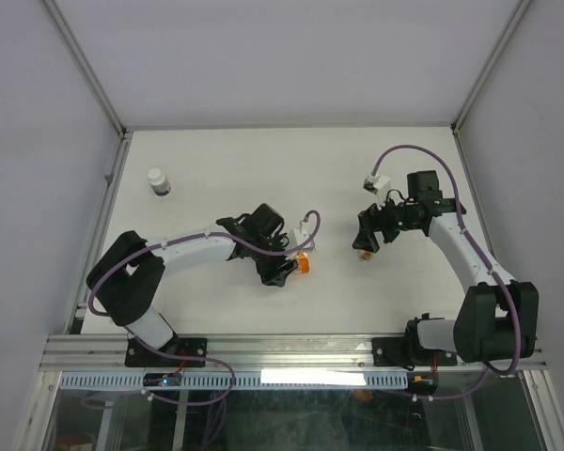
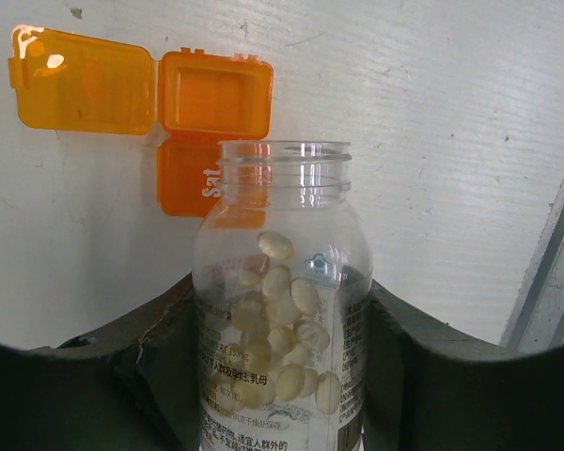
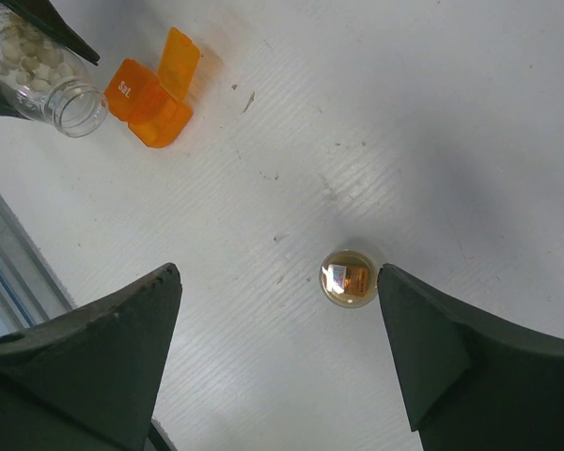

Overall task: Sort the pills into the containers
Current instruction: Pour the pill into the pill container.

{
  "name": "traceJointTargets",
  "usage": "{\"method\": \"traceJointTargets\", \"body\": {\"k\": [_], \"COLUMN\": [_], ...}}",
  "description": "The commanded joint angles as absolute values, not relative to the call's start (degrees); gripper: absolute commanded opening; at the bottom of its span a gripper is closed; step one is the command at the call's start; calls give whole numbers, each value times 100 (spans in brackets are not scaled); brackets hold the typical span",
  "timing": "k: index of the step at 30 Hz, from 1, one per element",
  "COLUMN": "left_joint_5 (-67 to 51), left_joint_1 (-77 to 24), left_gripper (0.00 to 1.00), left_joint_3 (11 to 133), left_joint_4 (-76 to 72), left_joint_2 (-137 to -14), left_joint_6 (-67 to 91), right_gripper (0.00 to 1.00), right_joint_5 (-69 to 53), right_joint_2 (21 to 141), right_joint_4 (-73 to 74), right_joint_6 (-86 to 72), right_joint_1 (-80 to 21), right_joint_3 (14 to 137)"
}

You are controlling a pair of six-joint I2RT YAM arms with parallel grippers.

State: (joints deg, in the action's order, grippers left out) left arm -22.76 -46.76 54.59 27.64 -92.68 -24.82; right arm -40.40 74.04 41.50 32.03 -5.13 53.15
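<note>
Clear vial (image 2: 282, 310) between left jaws, right jaws wide

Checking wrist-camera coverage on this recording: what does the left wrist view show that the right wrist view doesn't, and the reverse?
Left wrist only: the printed label low on the clear bottle.
Right wrist only: the right gripper open, with a small round amber object below it, between its jaws; I cannot tell what it is.
Both: the left gripper shut on the uncapped clear bottle holding pale pills, and the orange pill box beside it with a lid flipped open.
</note>
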Motion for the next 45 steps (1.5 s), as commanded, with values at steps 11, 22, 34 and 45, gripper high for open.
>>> {"method": "traceJointTargets", "body": {"k": [11,22,34,45], "left_joint_5": [-2244,-2087,-1973,-1849], "left_joint_1": [-4623,-4550,-4703,-4841], "left_gripper": [0,0,0,0], "left_joint_3": [5868,6054,6259,6384], "left_joint_4": [2894,3194,3282,3377], "left_joint_2": [-9444,-9570,-9625,-9715], "left_joint_6": [-2566,-2609,-2468,-2534], "right_gripper": [89,89,89,90], "right_joint_5": [-4254,-4270,-4264,-4267], "right_joint_2": [7226,7229,7234,7244], "right_joint_4": [4141,4150,4149,4162], "right_joint_6": [3278,3278,3286,3285], "right_joint_1": [-463,-459,-455,-447], "right_joint_3": [5601,5595,5591,5602]}}
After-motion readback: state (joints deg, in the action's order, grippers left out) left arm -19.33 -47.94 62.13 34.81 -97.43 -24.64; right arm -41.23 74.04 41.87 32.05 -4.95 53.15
